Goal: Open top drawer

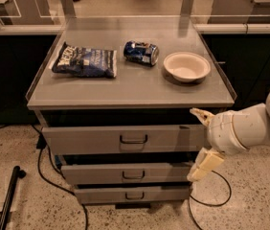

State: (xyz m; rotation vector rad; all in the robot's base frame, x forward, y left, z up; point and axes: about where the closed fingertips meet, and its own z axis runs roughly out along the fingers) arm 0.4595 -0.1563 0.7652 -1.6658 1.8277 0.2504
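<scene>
Hanging at the lower right of the frame, the gripper [192,144] sits at the end of a thick white arm [250,128] that comes in from the right edge. Its two pale fingers are spread wide, one pointing up and left just under the cabinet top, the other angled down and left beside the middle drawer. Nothing is held between them. The gripper is level with the right end of the top drawer [92,139], close to its front, though whether it touches the metal cannot be told.

That top drawer runs across the centre of the frame, directly beneath the cabinet top, with a dark gap above its front. Its small dark bracket handle [133,139] is at the middle of the front, well to the left of the gripper. Below it are the middle drawer [125,173] and the bottom drawer [132,194], each narrower and with a similar handle.

On the grey cabinet top [130,87] lie three things in a row: a dark blue snack bag [84,61] flat at the left, a blue can [141,52] on its side in the middle, and a white bowl [186,66] upright at the right.

On the speckled floor [254,200], a black cable [216,195] loops at the lower right of the cabinet, and a dark pole [8,198] slants across the lower left corner.
</scene>
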